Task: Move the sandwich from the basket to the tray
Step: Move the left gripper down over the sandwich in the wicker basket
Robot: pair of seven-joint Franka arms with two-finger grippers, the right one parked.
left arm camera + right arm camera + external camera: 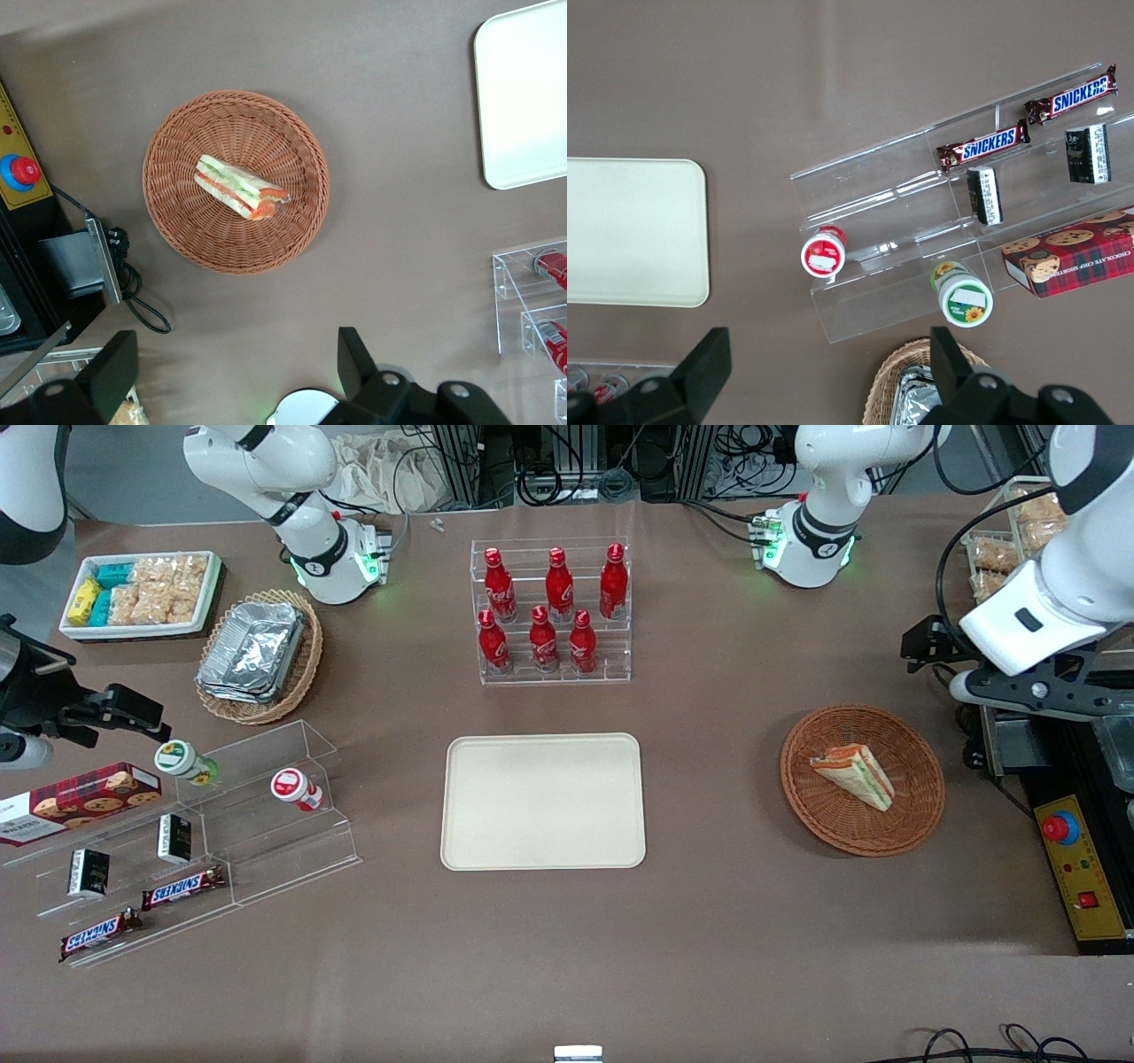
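Your surface is a brown table (726, 921), with cables and frames along its farthest edge.

Nearest the front camera, toward the parked arm's end: clear shelves (204, 841) carrying two Snickers bars (182, 887), two small dark boxes (174, 838), a cookie box (80, 797) and two capped cups (297, 788).

Mid-table: the tray (543, 801), cream, flat, nothing on it.

Beside it toward the working arm's end, apart from it: the basket (862, 779), round, reddish wicker. The sandwich (854, 774) lies in it on its side, filling layers showing in the wrist view (241, 187).

Your gripper (230, 372) hangs high above the table, just off the basket's rim and slightly farther from the front camera. Jaws wide apart, holding nothing.

Farther back: a clear rack (554, 611) with six red bottles (547, 638); a tan oval basket of foil trays (257, 654); a white tray of snack packs (142, 593). The two arm bases stand farthest off.
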